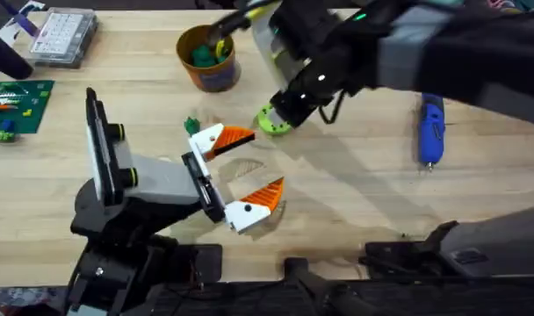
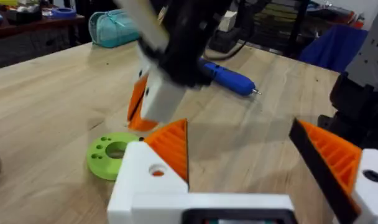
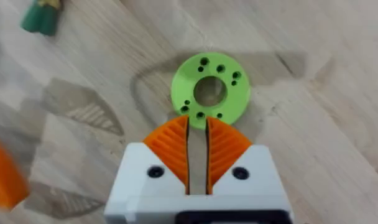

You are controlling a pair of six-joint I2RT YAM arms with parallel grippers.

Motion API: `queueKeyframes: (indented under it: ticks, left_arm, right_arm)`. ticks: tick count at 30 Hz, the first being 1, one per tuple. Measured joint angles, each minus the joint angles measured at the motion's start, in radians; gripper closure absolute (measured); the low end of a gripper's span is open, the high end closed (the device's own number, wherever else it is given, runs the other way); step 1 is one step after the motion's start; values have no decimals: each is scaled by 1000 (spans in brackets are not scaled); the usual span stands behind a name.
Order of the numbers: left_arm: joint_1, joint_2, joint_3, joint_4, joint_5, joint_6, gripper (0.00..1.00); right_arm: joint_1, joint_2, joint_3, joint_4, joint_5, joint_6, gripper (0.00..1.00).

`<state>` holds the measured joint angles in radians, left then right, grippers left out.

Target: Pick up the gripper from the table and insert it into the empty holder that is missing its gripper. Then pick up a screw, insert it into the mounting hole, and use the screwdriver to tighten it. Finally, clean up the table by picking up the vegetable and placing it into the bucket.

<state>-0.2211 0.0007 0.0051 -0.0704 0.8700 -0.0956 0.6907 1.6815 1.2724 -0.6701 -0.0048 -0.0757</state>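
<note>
- Gripper wedge (image 1: pixel 223 140): white plastic with a ribbed orange triangular tip and a dark hole in its white body. It sits at one end of the holder (image 1: pixel 201 183), a narrow flat black bar across the end of the white-and-black left arm.
- Second wedge (image 1: pixel 256 204), just like it, sits at the bar's other end, so the left gripper (image 2: pixel 251 155) stands spread wide with bare wood between the two tips.
- Right gripper (image 3: pixel 197 127): its two orange ribbed pads (image 3: pixel 170 146) are drawn almost together with only a thin slit between them, and they pinch nothing. The tips are at the edge of the green ring.
- Green ring (image 3: pixel 211 93): a flat, matte plastic disc with a large centre hole and small holes around it, lying flat on the table (image 1: pixel 355 202), which is pale wood with visible grain.
- Screwdriver (image 1: pixel 430 130): blue, smooth and pen-shaped with a short silver tip, lying on the wood well apart from the ring.
- Bucket (image 1: pixel 216 75): a small round yellow-orange cup with a bluish band low on its wall, standing upright with something green and a bit of yellow inside.
- Small green piece (image 1: pixel 193 125) lies on the wood near the first wedge.
- Clear parts box (image 1: pixel 63 35): ribbed, with a grid of compartments. I cannot make out what is in them.
- Green board (image 1: pixel 14 104) lies flat near the table's edge.
</note>
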Motion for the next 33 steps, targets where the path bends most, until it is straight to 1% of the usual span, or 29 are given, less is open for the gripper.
queueKeyframes:
  ticks: [4,8,9,10,11,13,14,15,16,17,19,23,27,29,32,33]
  left_arm:
    - [0,0,0,0,0,0,12]
    - [0,0,0,0,0,-2,12]
    - [0,0,0,0,0,-2,12]
    - [0,0,0,0,0,-2,12]
    - [0,0,0,0,0,-2,12]
    - [0,0,0,0,0,-2,12]
    - [0,0,0,0,0,-2,12]
    - [0,0,0,0,0,-2,12]
    - [0,0,0,0,0,-2,12]
    - [0,0,0,0,0,-3,12]
    - [0,0,0,0,0,-3,12]
    - [0,0,0,0,0,-3,12]
    - [0,0,0,0,0,-3,12]
    - [0,0,0,0,0,-3,12]
    - [0,0,0,0,0,-3,12]
    - [0,0,0,0,0,-3,12]
  right_arm:
    - [-1,-110,0,-54,1,0,850]
    - [-1,-197,0,-146,13,0,850]
    - [-1,-215,0,-173,17,-2,865]
    - [-1,-230,0,-195,20,-6,935]
    - [-1,-243,0,-213,22,-5,981]
    - [-1,-263,0,-250,27,-5,988]
    - [-2,-270,0,-267,28,-2,946]
    - [-2,-278,0,-284,29,-3,843]
    - [-2,-285,0,-298,30,-6,711]
    - [-2,-293,0,-312,30,-6,610]
    - [-2,-312,0,-343,30,-7,495]
    - [-2,-353,-6,-385,31,-2,422]
    - [-2,-399,-59,-361,31,4,373]
    - [-2,-416,-105,-322,31,12,308]
    - [-2,-418,-181,-226,31,24,97]
    - [-2,-416,-205,-184,31,26,42]
